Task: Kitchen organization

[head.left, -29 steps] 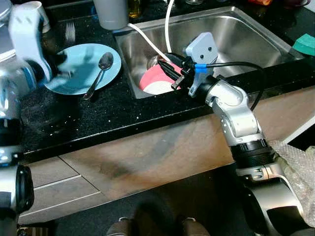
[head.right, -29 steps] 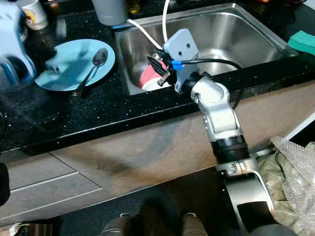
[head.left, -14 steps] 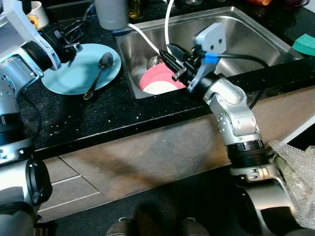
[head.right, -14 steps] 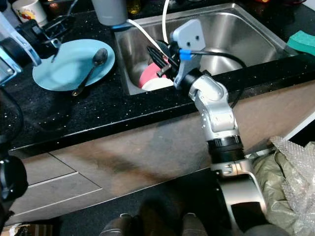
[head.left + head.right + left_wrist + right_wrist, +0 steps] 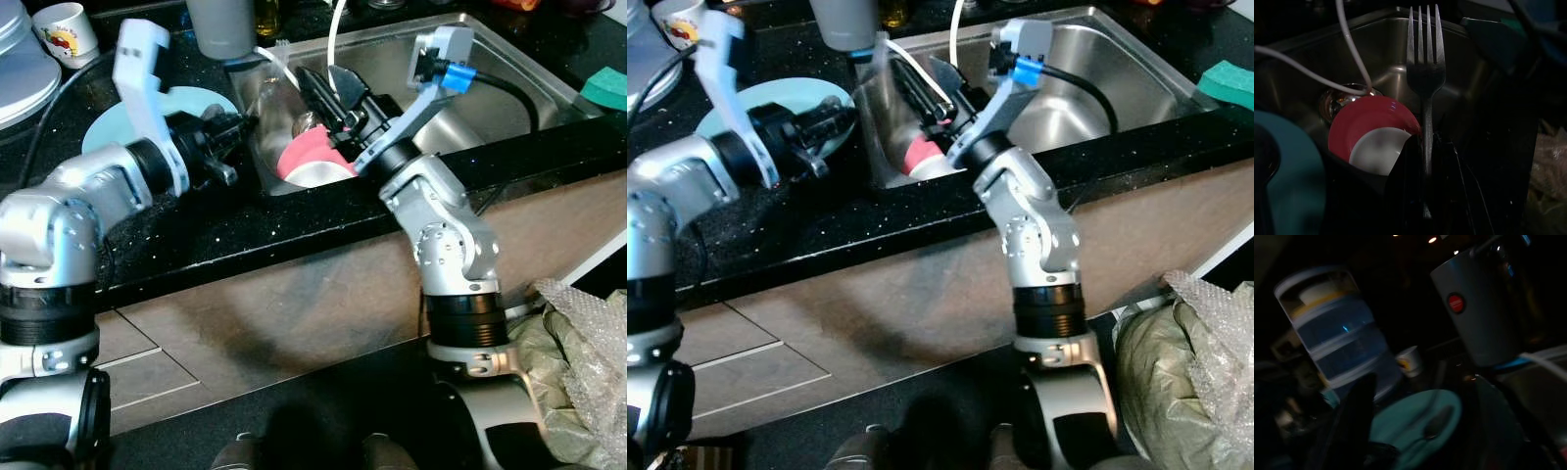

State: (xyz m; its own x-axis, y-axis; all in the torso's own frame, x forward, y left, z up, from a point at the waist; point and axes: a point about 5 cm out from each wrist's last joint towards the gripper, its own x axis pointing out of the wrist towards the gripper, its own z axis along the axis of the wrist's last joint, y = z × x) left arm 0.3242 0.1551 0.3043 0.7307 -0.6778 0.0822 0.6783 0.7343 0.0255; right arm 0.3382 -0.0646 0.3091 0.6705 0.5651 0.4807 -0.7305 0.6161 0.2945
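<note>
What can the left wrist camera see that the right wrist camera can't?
Left wrist view alone: a fork pinched in the left tool, tines aimed over the sink, and the red plate lying in it. Right wrist view alone: a grey canister, a stacked container, a small cup and a spoon. Both: the blue plate.

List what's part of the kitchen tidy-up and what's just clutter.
In the job:
- fork, clamped in the left gripper
- red plate and white bowl in the sink
- blue plate, spoon
- right gripper, over the sink

Lying about:
- green sponge
- mug
- grey canister
</note>
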